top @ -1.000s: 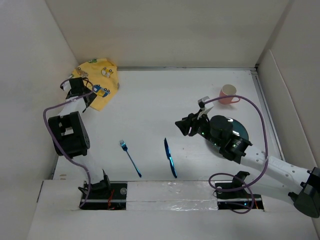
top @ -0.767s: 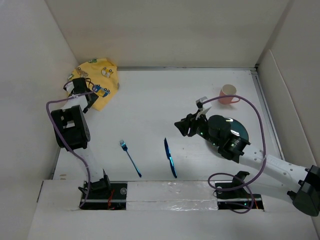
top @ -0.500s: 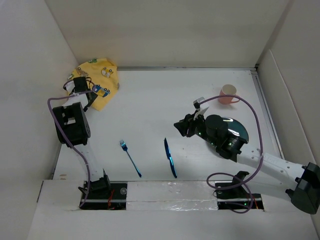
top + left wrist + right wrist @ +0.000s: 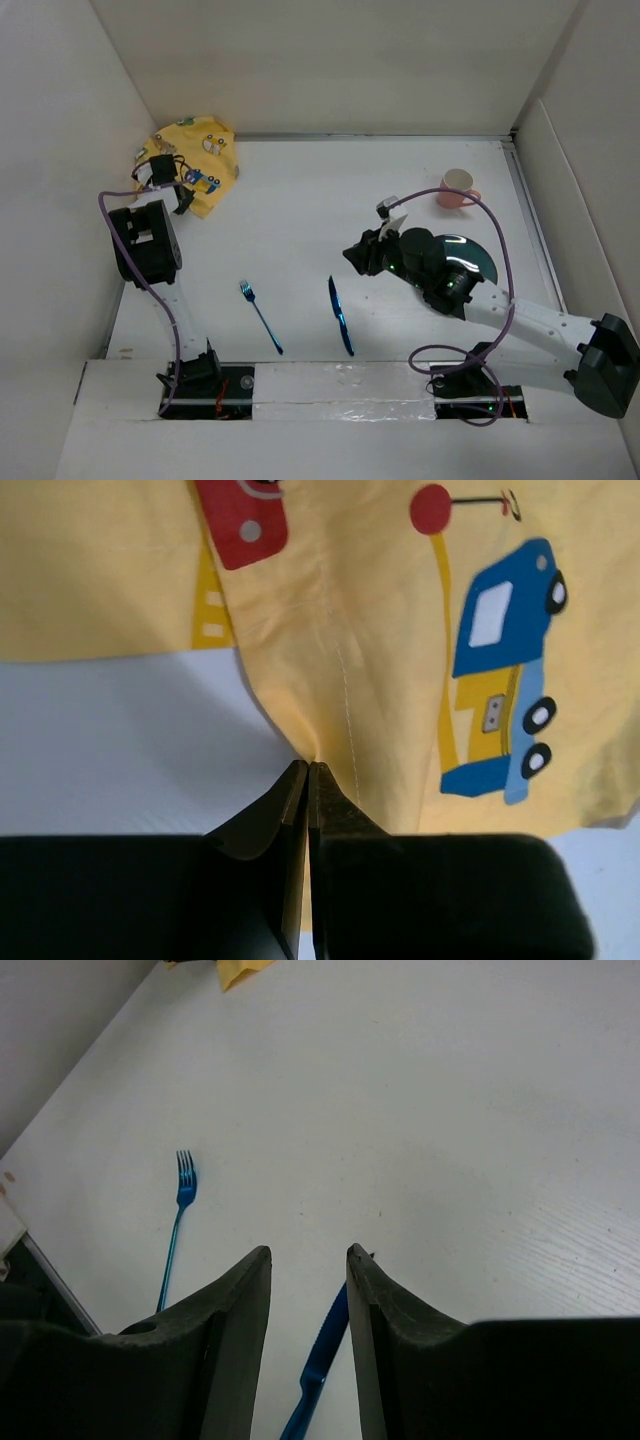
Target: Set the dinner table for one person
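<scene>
The dinner table [image 4: 300, 200] is the wide white surface. A crumpled yellow placemat [image 4: 205, 148] printed with cartoon cars lies in its far left corner. My left gripper [image 4: 186, 196] is at the cloth's near edge. In the left wrist view its jaws [image 4: 308, 766] are shut, pinching a fold of the placemat [image 4: 380, 630]. My right gripper [image 4: 353, 254] hovers open over the middle of the table. In the right wrist view a blue knife [image 4: 318, 1360] shows on the table below the gap between its fingers [image 4: 308, 1252]. A blue fork [image 4: 260, 317] lies left of the knife [image 4: 340, 315].
A dark teal plate [image 4: 478, 262] sits at the right, partly under the right arm. A pink cup [image 4: 457, 187] stands behind it near the right wall. White walls enclose the table on the left, back and right. The fork [image 4: 178, 1218] also shows in the right wrist view.
My left gripper has closed from open onto the placemat's edge. The right gripper has drifted a little to the left and narrowed slightly. Nothing on the table has moved.
</scene>
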### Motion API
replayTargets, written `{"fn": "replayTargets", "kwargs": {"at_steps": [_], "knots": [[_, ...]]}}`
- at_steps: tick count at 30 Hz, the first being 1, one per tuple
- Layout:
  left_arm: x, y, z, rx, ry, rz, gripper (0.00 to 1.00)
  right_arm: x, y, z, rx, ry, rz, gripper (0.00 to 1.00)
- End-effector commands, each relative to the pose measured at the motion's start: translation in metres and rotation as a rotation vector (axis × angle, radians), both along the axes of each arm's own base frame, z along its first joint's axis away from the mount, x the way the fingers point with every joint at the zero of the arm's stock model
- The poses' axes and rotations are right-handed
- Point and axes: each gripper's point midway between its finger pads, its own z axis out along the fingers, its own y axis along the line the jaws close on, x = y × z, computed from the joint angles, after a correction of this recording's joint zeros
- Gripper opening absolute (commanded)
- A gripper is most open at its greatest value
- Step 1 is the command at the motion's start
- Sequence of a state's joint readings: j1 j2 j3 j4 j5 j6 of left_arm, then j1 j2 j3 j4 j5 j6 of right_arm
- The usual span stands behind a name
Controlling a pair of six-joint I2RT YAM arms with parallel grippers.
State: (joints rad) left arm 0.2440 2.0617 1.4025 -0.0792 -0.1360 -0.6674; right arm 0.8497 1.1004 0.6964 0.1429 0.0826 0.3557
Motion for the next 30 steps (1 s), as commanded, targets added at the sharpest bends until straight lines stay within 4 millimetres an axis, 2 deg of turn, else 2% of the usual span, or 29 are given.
{"fn": "replayTargets", "kwargs": {"at_steps": [1,3,4,5,6,9,10,12,13,14,15,16,17,19,20,21,22,23,24,25,26,27,28,30], "knots": [[0.018,-0.033,0.017,-0.043,-0.090,-0.098,0.00,0.002,0.012,0.043,0.101,-0.087,0.023,0.42],[0.025,-0.070,0.031,-0.098,-0.157,-0.192,0.00,0.005,0.010,0.042,0.101,-0.090,0.002,0.42],[0.028,-0.098,0.039,-0.153,-0.202,-0.238,0.00,0.008,0.009,0.038,0.088,-0.084,-0.016,0.42],[0.028,-0.099,0.039,-0.153,-0.202,-0.238,0.00,0.008,0.009,0.038,0.088,-0.084,-0.017,0.42],[0.026,-0.129,0.047,-0.186,-0.224,-0.302,0.00,0.010,0.008,0.036,0.081,-0.082,-0.025,0.42],[0.028,-0.176,0.062,-0.210,-0.267,-0.379,0.00,0.018,0.005,0.032,0.049,-0.072,-0.069,0.44],[0.026,-0.210,0.067,-0.224,-0.274,-0.442,0.00,0.020,0.003,0.033,0.045,-0.072,-0.086,0.44],[0.023,-0.247,0.075,-0.251,-0.299,-0.499,0.00,0.025,-0.004,0.031,0.026,-0.076,-0.129,0.46],[0.014,-0.283,0.078,-0.269,-0.302,-0.565,0.00,0.027,-0.005,0.032,0.018,-0.080,-0.143,0.47],[0.008,-0.302,0.079,-0.281,-0.301,-0.597,0.00,0.028,-0.009,0.028,0.003,-0.068,-0.160,0.51],[0.005,-0.321,0.082,-0.292,-0.314,-0.628,0.00,0.034,-0.016,0.029,-0.002,-0.068,-0.197,0.61],[-0.006,-0.354,0.082,-0.297,-0.307,-0.690,0.00,0.036,-0.019,0.026,-0.001,-0.055,-0.211,0.65],[-0.011,-0.368,0.081,-0.292,-0.302,-0.716,0.00,0.042,-0.025,0.024,-0.001,-0.050,-0.235,0.70],[-0.015,-0.386,0.077,-0.235,-0.271,-0.750,0.00,0.049,-0.032,0.014,0.001,-0.022,-0.260,0.72],[-0.020,-0.398,0.076,-0.210,-0.253,-0.776,0.10,0.056,-0.035,0.006,-0.001,0.009,-0.273,0.72],[-0.022,-0.401,0.076,-0.206,-0.250,-0.781,0.18,0.059,-0.038,0.000,-0.015,0.024,-0.279,0.72],[-0.023,-0.400,0.078,-0.197,-0.256,-0.786,0.25,0.062,-0.039,-0.004,-0.010,0.039,-0.287,0.71],[-0.024,-0.398,0.080,-0.194,-0.263,-0.783,0.38,0.066,-0.039,-0.007,-0.014,0.041,-0.290,0.66],[-0.028,-0.394,0.090,-0.189,-0.294,-0.775,0.44,0.074,-0.039,-0.015,-0.027,0.054,-0.296,0.49],[-0.031,-0.392,0.096,-0.189,-0.310,-0.774,0.49,0.078,-0.039,-0.018,-0.020,0.078,-0.309,0.37],[-0.034,-0.390,0.102,-0.191,-0.324,-0.774,0.55,0.081,-0.036,-0.020,-0.020,0.086,-0.311,0.21],[-0.037,-0.380,0.119,-0.163,-0.362,-0.741,0.58,0.088,-0.037,-0.017,-0.008,0.087,-0.324,0.01],[-0.040,-0.377,0.128,-0.158,-0.384,-0.740,0.58,0.094,-0.039,-0.028,-0.017,0.108,-0.337,0.00],[-0.054,-0.366,0.153,-0.155,-0.451,-0.725,0.61,0.106,-0.037,-0.027,-0.007,0.101,-0.348,0.00]]}}
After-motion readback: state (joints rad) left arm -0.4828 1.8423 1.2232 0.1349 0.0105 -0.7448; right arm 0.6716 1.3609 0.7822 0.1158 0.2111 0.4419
